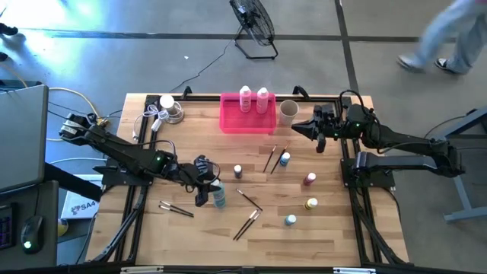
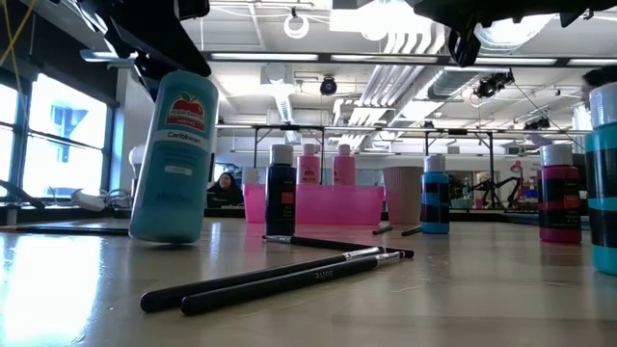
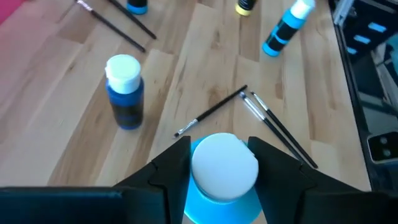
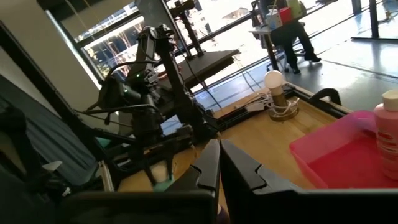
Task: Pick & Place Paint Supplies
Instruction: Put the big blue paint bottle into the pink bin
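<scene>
Two brushes [image 2: 280, 280] lie side by side nearest the low camera, flat on the wood surface [image 1: 335, 228]. Behind them the left end effector [image 1: 207, 192] has a teal bottle [image 1: 218, 196] pinched between its fingers just under the white cap, jaws about half open around it; the bottle leans a little and its base seems at or just off the wood. To do this well, I'd say lift straight up until the base clears everything, keep the bottle upright, then carry it toward the pink tray [image 1: 247, 122] at the far edge, where two pink bottles [image 1: 253, 99] already stand. A small blue bottle [image 1: 238, 171] stands close on that line, and a pair of brushes [image 1: 275, 159] lies further on, so a low carry could knock them. Another brush [image 1: 249, 200] lies just beside the grip. Other tiny bottles, dark red [image 1: 310, 180], yellow [image 1: 311, 204] and teal [image 1: 290, 220], stand well apart toward the right. The right end effector [image 1: 298, 129] waits with jaws closed and empty above the far right, near a beige cup [image 1: 288, 111]; it stands close to the tray's right end, so set down toward the left.
</scene>
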Robot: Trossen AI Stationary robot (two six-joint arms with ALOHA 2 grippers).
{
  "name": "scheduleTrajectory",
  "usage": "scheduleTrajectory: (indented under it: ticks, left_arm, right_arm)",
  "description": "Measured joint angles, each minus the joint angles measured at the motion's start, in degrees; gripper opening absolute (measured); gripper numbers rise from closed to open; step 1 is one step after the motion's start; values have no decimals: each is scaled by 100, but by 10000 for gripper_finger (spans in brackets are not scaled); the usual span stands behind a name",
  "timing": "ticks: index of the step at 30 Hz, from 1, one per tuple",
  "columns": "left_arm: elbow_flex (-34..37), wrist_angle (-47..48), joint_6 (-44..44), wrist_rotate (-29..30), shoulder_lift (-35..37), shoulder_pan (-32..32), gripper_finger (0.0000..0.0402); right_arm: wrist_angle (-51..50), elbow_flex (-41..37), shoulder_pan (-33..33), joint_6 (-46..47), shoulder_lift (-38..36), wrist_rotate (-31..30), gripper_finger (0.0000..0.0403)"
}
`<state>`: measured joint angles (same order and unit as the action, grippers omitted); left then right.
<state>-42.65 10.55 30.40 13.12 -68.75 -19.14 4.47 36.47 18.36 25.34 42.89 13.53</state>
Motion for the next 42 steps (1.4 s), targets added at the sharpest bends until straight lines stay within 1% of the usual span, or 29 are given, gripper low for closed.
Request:
scheduleTrajectory:
  ticks: [13,23,26,30,34,36,40,42]
  left_arm:
    - [15,44,897,581,-9,0,154]
    - [15,-4,1443,737,-9,0,153]
    - [15,-7,1494,741,-9,0,143]
    - [15,-13,1492,620,-9,0,118]
    - [13,-25,1445,366,-9,-1,118]
    - [13,-24,1444,324,-9,0,124]
    - [13,-7,1373,296,-7,0,153]
    - [13,-12,1299,299,-8,-1,156]
  right_arm:
    - [0,0,0,-7,1,41,4]
    - [0,0,0,-9,1,38,4]
    - [0,0,1,-11,-1,40,4]
    - [0,0,0,-66,0,38,4]
    - [0,0,-2,-122,1,38,4]
    - [0,0,1,-122,1,38,4]
    - [-2,0,1,-125,-1,38,4]
    - [-2,0,-1,-129,1,38,4]
